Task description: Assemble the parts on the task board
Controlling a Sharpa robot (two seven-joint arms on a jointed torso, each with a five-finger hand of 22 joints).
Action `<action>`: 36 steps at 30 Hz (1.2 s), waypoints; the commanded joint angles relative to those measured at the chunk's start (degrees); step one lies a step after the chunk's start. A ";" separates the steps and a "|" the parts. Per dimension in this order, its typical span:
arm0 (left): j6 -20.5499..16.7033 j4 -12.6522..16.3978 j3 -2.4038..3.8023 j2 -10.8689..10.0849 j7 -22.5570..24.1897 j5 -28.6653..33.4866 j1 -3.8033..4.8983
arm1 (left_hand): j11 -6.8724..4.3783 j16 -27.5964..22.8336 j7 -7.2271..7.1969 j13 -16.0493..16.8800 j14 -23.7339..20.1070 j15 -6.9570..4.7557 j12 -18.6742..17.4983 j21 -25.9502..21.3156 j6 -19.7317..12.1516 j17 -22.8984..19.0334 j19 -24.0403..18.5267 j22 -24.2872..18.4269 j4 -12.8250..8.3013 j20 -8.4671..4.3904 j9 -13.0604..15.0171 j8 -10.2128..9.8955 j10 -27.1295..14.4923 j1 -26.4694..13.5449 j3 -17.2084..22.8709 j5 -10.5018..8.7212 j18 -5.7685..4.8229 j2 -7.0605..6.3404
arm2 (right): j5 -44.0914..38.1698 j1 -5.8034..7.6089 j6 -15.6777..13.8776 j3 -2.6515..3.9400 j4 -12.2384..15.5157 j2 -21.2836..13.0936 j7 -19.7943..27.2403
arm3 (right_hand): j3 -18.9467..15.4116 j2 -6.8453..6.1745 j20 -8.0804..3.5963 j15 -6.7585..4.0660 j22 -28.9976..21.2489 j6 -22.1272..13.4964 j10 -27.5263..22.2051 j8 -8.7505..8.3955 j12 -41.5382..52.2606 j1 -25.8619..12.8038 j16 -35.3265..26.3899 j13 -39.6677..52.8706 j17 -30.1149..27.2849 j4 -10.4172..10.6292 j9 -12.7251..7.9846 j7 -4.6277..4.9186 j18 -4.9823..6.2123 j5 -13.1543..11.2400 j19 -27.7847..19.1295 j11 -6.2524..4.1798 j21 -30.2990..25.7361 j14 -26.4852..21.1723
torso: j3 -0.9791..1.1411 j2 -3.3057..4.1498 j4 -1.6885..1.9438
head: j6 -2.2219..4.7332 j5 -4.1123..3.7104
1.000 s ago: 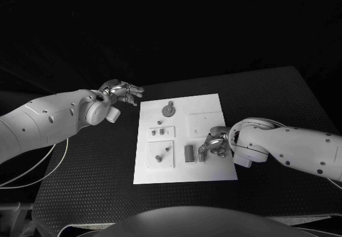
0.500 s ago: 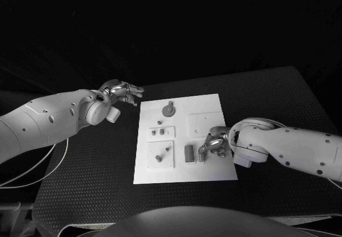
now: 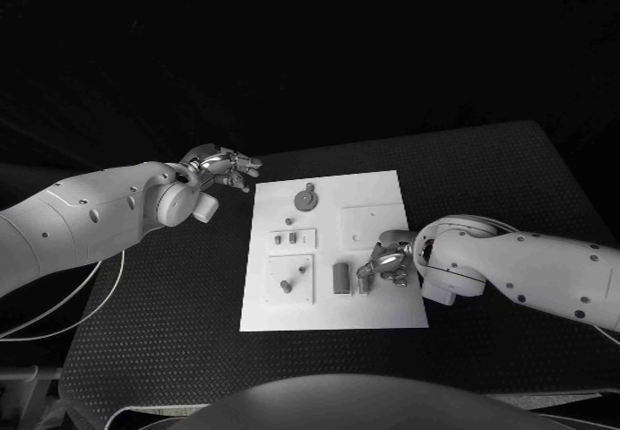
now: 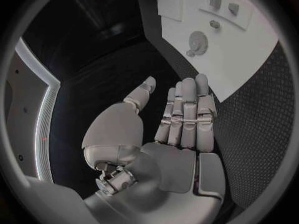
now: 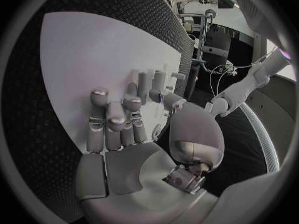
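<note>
Black table (image 3: 155, 331) lay under my white task board (image 3: 374, 313). Nearest, my right hand (image 3: 385, 264) had its fingers curled beside a grey part (image 3: 365, 283) on the board. Farther off, my left hand (image 3: 222, 167) hovered beside the board's far corner, fingers apart, holding nothing.

Right hand (image 3: 388, 262) is sitting low over the task board (image 3: 374, 188) near its right edge, crowding the upright grey block (image 3: 342, 277) just beside its fingers and blocking access there from the right. Left hand (image 3: 222, 167) is hovering off the board's far left corner, fingers straight and apart, leaving the gear-like disc (image 3: 305, 200) and the small parts (image 3: 289, 238) on the left half reachable from above. Bare black table (image 3: 155, 305) is lying open on both sides of the board.
</note>
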 commanded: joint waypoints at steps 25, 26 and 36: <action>0.94 0.04 0.03 0.09 0.08 -0.26 0.06 | 0.04 -0.20 0.21 0.08 0.46 -0.08 -0.10 -0.23 -0.10 0.12 0.38 0.12 -0.10 -0.09 -0.10 0.20 -0.39 -0.62 0.35 -0.12 0.75 0.01 | -2.14 -0.41 0.22 -0.06 1.47 -0.38 3.95 | -0.22 -0.78 -0.26 -0.59 0.83 -1.34 -0.35 0.55 0.40 -0.02 -0.32 -0.01 0.09 1.15 0.12 1.08 1.79 -0.01 -0.07 0.01 -0.30 0.31 | -0.01 -0.01 -0.01 | 0.00 0.19; 0.93 0.04 0.03 0.09 0.10 -0.26 0.06 | 0.04 -0.20 0.21 0.08 0.46 -0.08 -0.11 -0.23 -0.10 0.12 0.38 0.12 -0.10 -0.09 -0.10 0.20 -0.39 -0.62 0.35 -0.12 0.75 0.01 | -2.68 -0.41 -0.03 -0.05 1.54 -0.51 4.08 | -0.22 -0.76 -0.26 -0.59 0.84 -1.33 -0.35 0.56 0.40 -0.01 -0.32 -0.01 0.09 1.18 0.12 1.08 1.79 -0.01 -0.07 0.00 -0.30 0.31 | -0.01 -0.01 0.00 | 0.00 0.18; 0.93 0.02 0.03 0.01 0.03 -0.27 0.06 | 0.05 -0.21 0.22 0.09 0.46 -0.08 -0.10 -0.24 -0.12 0.13 0.39 0.14 -0.08 -0.08 -0.10 0.20 -0.40 -0.66 0.37 -0.12 0.75 0.03 | -9.21 -0.41 -4.19 0.04 1.94 -1.34 7.47 | -0.11 -0.07 -0.35 -0.68 0.85 -1.01 -0.26 0.80 0.48 0.34 -0.29 0.00 0.12 1.34 0.20 0.96 1.79 -0.01 0.06 -0.10 -0.24 0.40 | -0.02 -0.01 -0.01 | 0.00 0.23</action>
